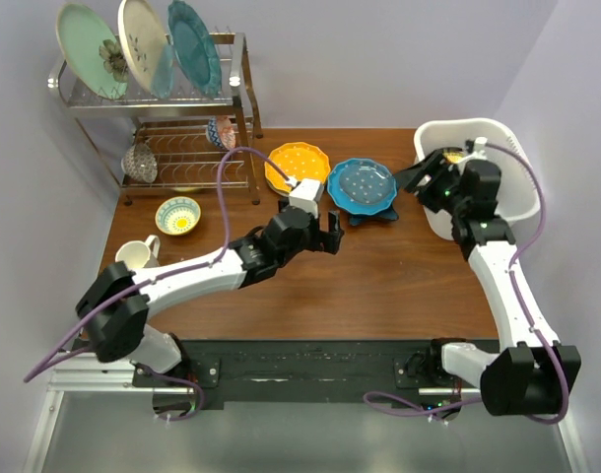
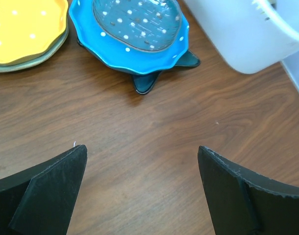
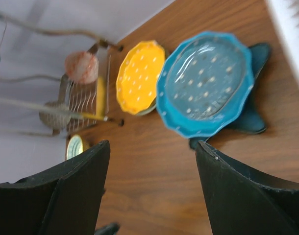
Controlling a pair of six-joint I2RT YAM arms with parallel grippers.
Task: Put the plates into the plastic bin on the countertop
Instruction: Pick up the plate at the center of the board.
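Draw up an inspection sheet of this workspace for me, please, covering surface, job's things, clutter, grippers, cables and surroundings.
Surface: brown wooden table, no spills seen.
Job's things: yellow scalloped plate and blue dotted plate lie side by side, the blue one on a dark star-shaped plate; white plastic bin stands at the table's right edge.
Clutter: small patterned bowl, cream mug, wire rack holding three upright plates.
Grippers: left gripper open, empty, near the blue plate; right gripper open, empty, beside the bin.
Cables: purple cables loop loosely along both arms.
Surroundings: pale walls; nothing else seen.
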